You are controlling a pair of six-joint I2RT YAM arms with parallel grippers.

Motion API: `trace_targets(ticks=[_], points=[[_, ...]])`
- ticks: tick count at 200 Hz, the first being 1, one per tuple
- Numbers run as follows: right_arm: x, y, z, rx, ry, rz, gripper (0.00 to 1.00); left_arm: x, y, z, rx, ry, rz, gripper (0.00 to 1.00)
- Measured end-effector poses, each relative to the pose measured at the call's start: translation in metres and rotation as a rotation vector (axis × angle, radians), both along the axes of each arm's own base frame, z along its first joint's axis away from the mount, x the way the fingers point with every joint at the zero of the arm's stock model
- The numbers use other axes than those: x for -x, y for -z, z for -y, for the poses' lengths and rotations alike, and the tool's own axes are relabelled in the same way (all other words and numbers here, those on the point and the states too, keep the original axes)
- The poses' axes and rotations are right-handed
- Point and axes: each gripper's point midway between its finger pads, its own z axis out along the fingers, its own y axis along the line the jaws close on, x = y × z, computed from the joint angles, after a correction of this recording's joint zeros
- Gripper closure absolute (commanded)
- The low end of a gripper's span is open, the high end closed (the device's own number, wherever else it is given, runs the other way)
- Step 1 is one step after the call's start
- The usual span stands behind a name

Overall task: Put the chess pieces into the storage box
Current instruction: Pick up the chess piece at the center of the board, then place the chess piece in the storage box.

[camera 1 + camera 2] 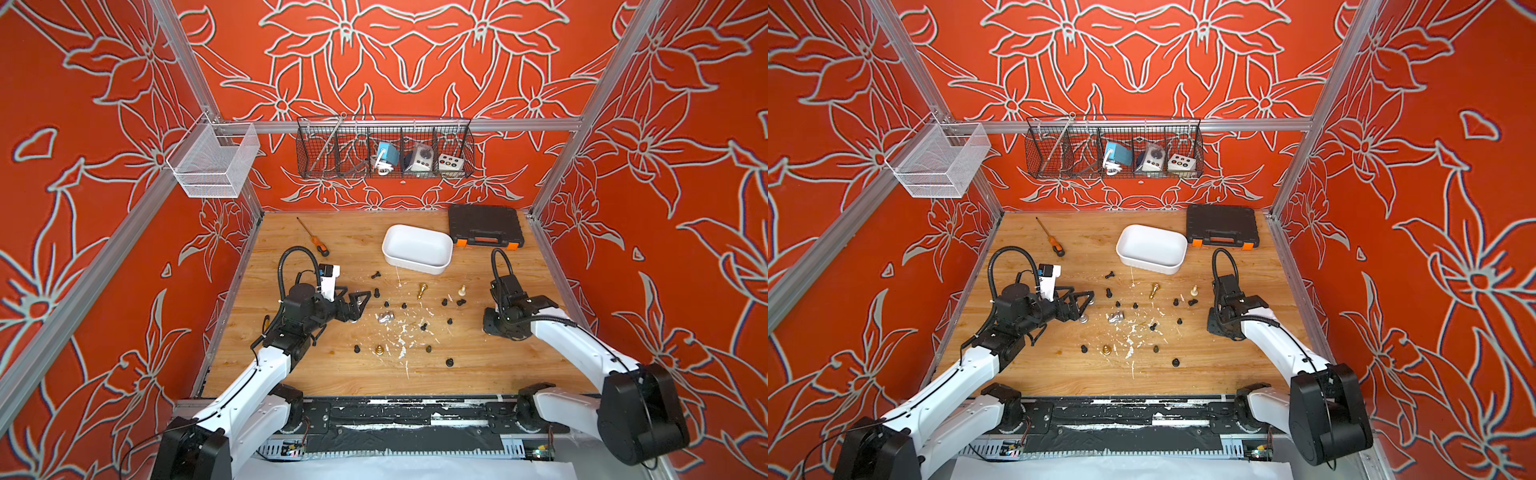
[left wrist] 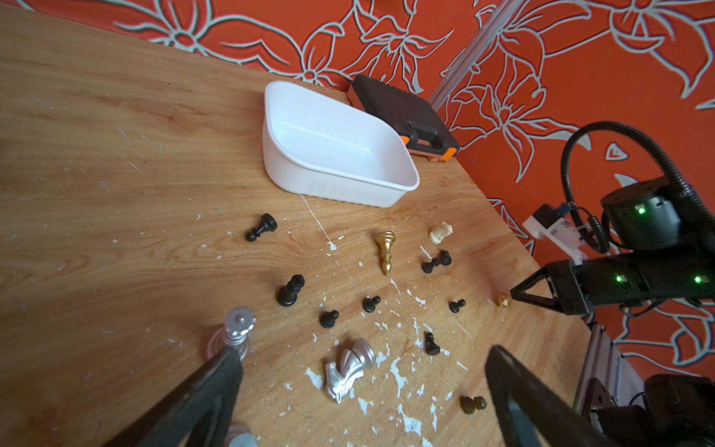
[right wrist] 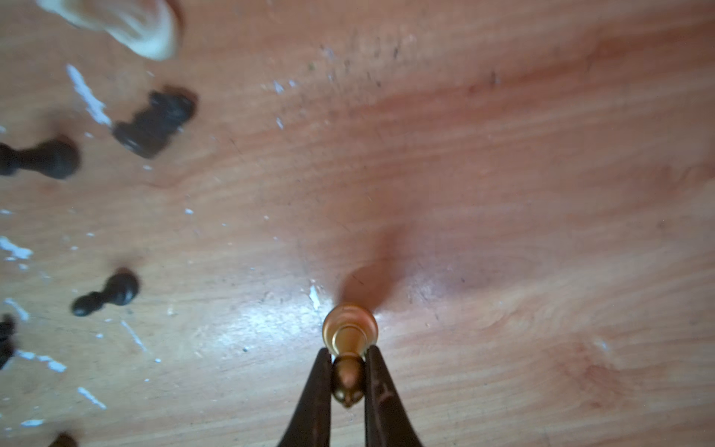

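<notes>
Fingers [image 3: 321,387] of the right gripper [image 3: 348,373] were clenched on a gold pawn [image 3: 350,333], well to the robot's side of the storage box [image 1: 415,266]. The left gripper [image 2: 361,358] hung spread wide, grasping nothing. The box looked empty, so 0 pieces were stowed, and the remaining chess pieces [image 1: 422,291] lay scattered just robot-side of it. Both wrist views showed the grip. In both top views it was hidden.

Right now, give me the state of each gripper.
Left gripper: open, holding nothing.
Right gripper: closed on a gold pawn.
</notes>
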Motion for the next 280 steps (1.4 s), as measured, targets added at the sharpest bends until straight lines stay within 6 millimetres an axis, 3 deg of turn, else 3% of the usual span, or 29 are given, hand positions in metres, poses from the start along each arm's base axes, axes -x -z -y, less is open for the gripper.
trace_targets(ticks=[43,91,132,173,220,280], points=[[-0.045,-0.038,-0.014,-0.021,-0.042,0.090,0.91,-0.001,0.003,0.000,-0.003,0.000,-0.012,0.02],[-0.111,-0.070,-0.039,-0.055,-0.098,0.169,0.91,-0.005,0.000,0.001,-0.007,0.002,-0.012,0.01],[-0.171,-0.090,-0.067,-0.098,-0.150,0.230,0.92,-0.009,-0.005,0.004,-0.005,0.008,-0.009,0.02],[-0.214,-0.095,-0.094,-0.137,-0.195,0.267,0.93,-0.008,-0.003,0.004,-0.007,0.008,-0.016,0.02],[-0.234,-0.076,-0.114,-0.162,-0.230,0.243,0.94,-0.008,-0.001,0.004,-0.009,0.008,-0.023,0.02],[-0.233,-0.062,-0.131,-0.177,-0.266,0.214,0.94,-0.006,0.001,0.005,-0.007,0.007,-0.039,0.02]])
